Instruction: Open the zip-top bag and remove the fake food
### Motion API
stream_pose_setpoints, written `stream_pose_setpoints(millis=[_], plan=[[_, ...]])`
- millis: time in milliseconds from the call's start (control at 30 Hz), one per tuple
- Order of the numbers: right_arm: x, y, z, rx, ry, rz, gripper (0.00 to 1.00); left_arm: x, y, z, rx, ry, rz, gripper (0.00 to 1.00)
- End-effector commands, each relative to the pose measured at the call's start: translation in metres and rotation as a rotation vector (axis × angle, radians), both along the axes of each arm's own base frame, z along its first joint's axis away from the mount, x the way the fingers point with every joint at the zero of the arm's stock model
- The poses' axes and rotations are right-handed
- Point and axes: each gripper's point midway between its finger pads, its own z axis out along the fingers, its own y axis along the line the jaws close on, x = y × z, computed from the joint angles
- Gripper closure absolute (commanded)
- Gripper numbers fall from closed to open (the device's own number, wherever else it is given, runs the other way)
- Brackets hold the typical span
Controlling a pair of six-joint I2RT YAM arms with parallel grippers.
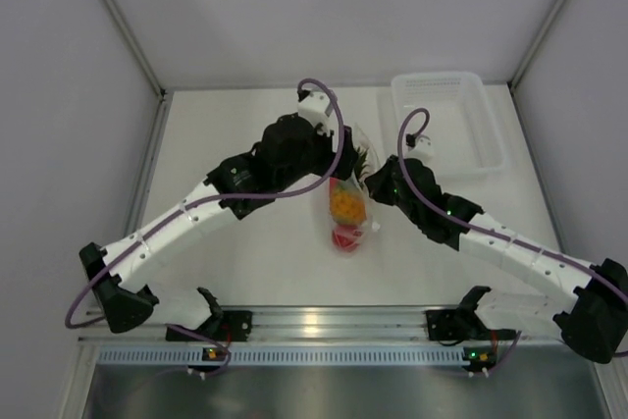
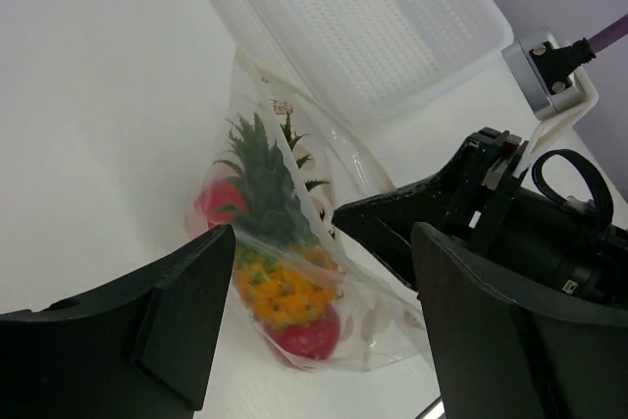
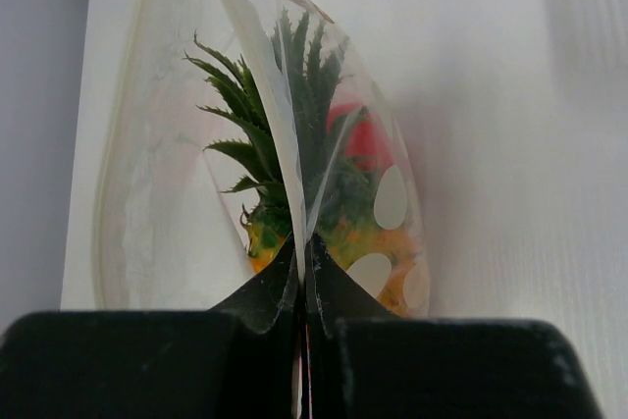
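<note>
Right jaws: your right gripper (image 3: 304,252) is closed tight, with a fold of the bag (image 3: 167,193) film pinched between its tips.
Left jaws: your left gripper (image 2: 322,242) is spread wide and holds nothing. The bag shows in the gap, out beyond the tips.
Bag: it sits mid-table between your two arms, lower end on the table (image 2: 98,95), upper film drawn up to the right gripper. You cannot tell whether the zip is parted.
Pineapple (image 2: 280,282): inside the bag, with its green crown pointing away from the arm bases.
Red fruits: both are inside the bag, one (image 2: 306,336) against the pineapple's base and one (image 2: 218,201) beside the crown.
Bin (image 2: 373,17): at the far right of the table, near the bag's far end.
</note>
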Motion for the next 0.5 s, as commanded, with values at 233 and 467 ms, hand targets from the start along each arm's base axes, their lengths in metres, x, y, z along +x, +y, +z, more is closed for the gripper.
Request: stream_pose_setpoints(millis=[233,467], plan=[[0.009,0.013,0.045,0.072,-0.111,-0.037,1.00,-0.005,-0.008,-0.059,0.308,0.087,0.220,0.29],[0.008,0.013,0.037,0.048,-0.111,-0.031,1.00,0.001,0.000,-0.086,0.414,0.096,0.270,0.58]])
